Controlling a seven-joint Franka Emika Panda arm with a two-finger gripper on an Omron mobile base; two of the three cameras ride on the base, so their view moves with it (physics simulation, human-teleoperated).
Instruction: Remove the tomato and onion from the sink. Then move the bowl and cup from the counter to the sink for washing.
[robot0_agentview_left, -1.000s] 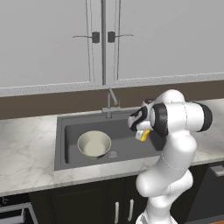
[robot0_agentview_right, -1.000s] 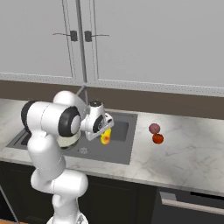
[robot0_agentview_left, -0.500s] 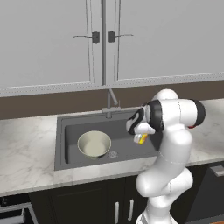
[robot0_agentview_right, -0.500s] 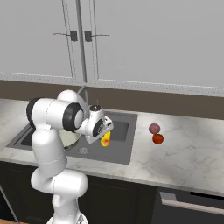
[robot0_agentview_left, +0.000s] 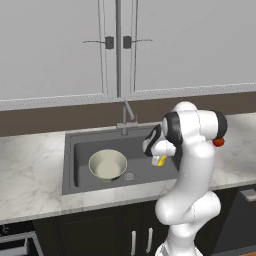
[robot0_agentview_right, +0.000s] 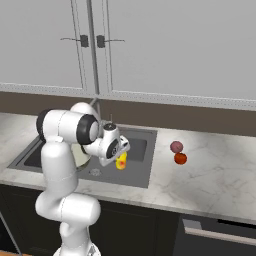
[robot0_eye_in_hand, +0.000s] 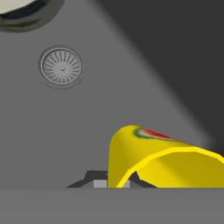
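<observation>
Bowl (robot0_eye_in_hand: 26, 13) mostly cut off by hand view's top edge

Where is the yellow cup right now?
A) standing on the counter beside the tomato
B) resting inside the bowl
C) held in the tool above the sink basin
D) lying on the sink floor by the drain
C: the cup is clamped in the shut tool over the sink, apart from the bowl and drain.

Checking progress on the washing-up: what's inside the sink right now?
The bowl sits in the sink beside the drain. The claw holds the cup above the basin. The arm hides part of the basin floor.
</observation>
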